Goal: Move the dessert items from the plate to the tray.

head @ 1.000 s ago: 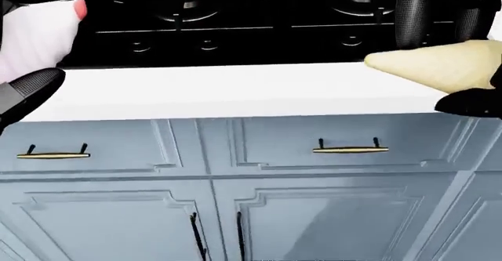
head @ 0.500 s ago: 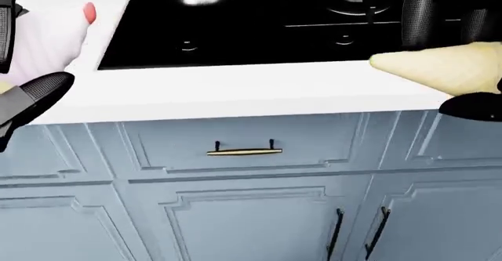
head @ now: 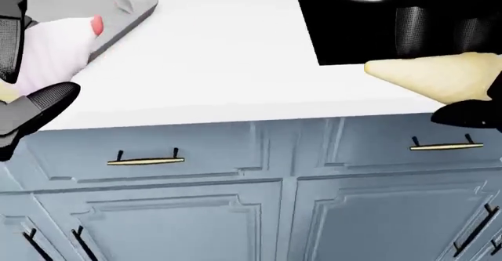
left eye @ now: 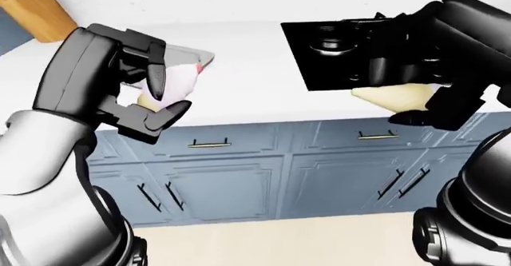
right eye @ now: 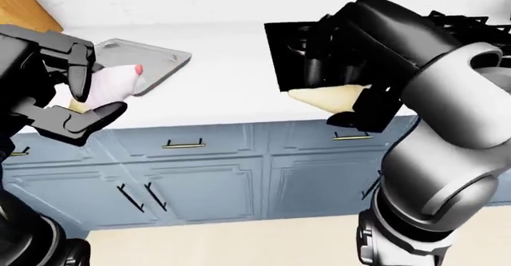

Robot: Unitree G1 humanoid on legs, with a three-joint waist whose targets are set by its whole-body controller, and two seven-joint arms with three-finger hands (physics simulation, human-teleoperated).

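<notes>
My left hand (left eye: pixel 172 95) is shut on a cupcake (head: pixel 51 46) with white frosting and a pink tip, held over the counter's left part. Just above and right of the cupcake lies the grey tray (head: pixel 117 8), with nothing visible on the part that shows. A pale yellow cake wedge (head: pixel 439 76) is gripped by my right hand (left eye: pixel 391 95), its point aimed left over the counter edge beside the stove. The plate is out of view.
A black stove (head: pixel 408 14) is set into the white counter (head: pixel 219 67) at the right. Blue-grey cabinets with brass handles (head: pixel 145 160) run below. A wooden block (left eye: pixel 32 8) stands at the top left corner. Beige floor (left eye: pixel 280 242) lies beneath.
The whole picture has shifted: the stove slid to the right of the view and the grey tray came in at the top left. Both hands keep their items.
</notes>
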